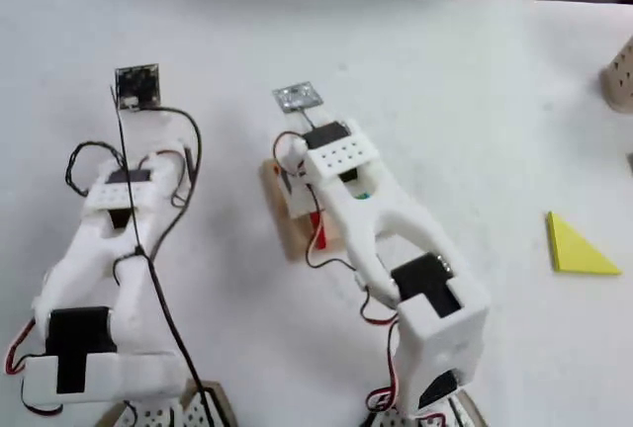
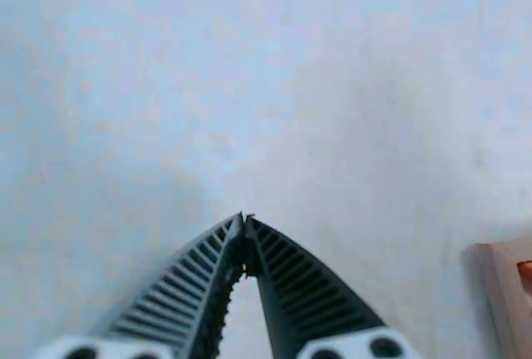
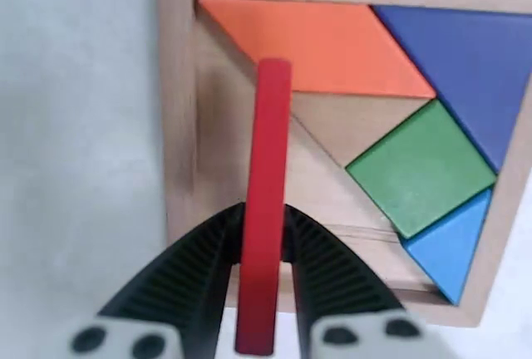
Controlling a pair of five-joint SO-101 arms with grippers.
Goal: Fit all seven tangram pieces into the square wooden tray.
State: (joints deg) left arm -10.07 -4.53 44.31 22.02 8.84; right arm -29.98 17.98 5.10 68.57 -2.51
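Note:
My right gripper [image 3: 264,230] is shut on a red tangram piece [image 3: 264,193], held edge-on above the square wooden tray [image 3: 176,110]. Inside the tray lie an orange parallelogram [image 3: 324,39], a dark blue triangle [image 3: 470,60], a green square [image 3: 422,168] and a light blue triangle [image 3: 449,243]; bare wood shows under the red piece. In the high view the right arm [image 1: 356,200] covers most of the tray [image 1: 287,229], and a strip of the red piece [image 1: 318,231] shows beside it. A yellow triangle [image 1: 576,245] lies far right on the table. My left gripper [image 2: 243,247] is shut and empty over bare table.
A wooden pegged object [image 1: 620,76] stands at the right edge. A corner of the tray [image 2: 507,292] shows in the left wrist view. Two small camera boards [image 1: 136,85] [image 1: 297,97] and black cables [image 1: 148,239] lie by the arms.

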